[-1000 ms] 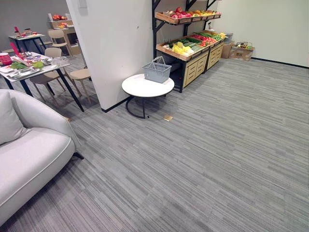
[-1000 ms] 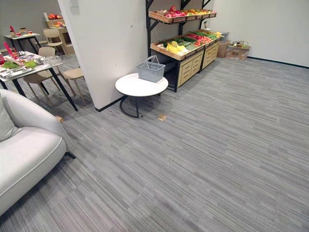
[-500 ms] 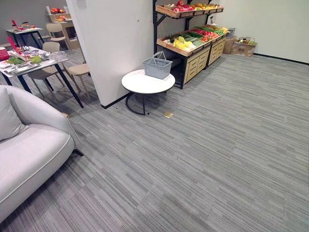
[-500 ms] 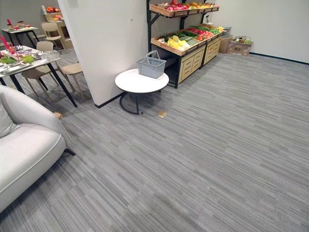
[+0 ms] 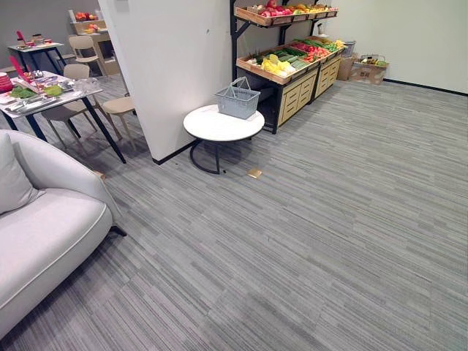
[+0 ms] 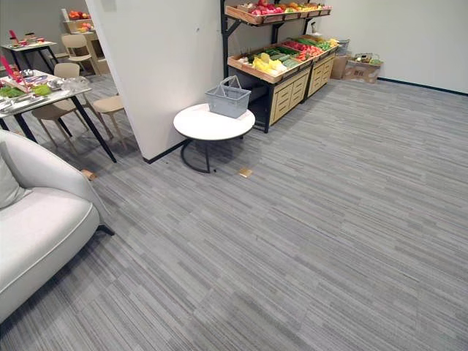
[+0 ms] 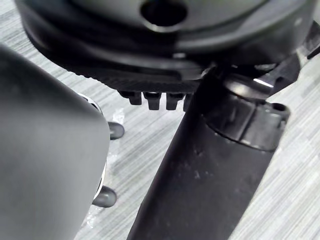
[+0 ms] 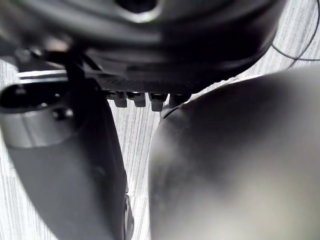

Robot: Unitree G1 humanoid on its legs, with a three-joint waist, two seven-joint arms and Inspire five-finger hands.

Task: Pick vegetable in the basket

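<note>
The left robot hand [image 7: 165,75] hangs low at the side of the robot, with the grey striped floor [image 5: 329,241] just under it. From its wrist view I cannot tell if it is apart or closed, and I see no vegetable in it. The right robot hand [image 8: 150,75] hangs in the same way over the same floor, and its state also cannot be told. Well apart from both robot hands, far ahead and a little to the left, stands a round white tabletop [image 5: 219,128]. The grey basket [image 5: 238,102] sits on its far edge with the handles up. I cannot tell if anything lies inside it. Just beyond the basket is the wooden produce shelf [image 5: 292,91], and the vegetables [image 5: 285,64], yellow, green and red, lie in its lower crate, farther from the robot hands than the basket. A small tan object [image 5: 254,173] lies on the floor near the foot of the tabletop. A light sofa [image 5: 44,234] is close on the left side. In my judgement the step in hand is the approach, and no picking has begun. The next move calls for walking across the open floor toward the tabletop, keeping away from the sofa, and stopping where the basket and the lower crate are both within reach of a robot hand.
</note>
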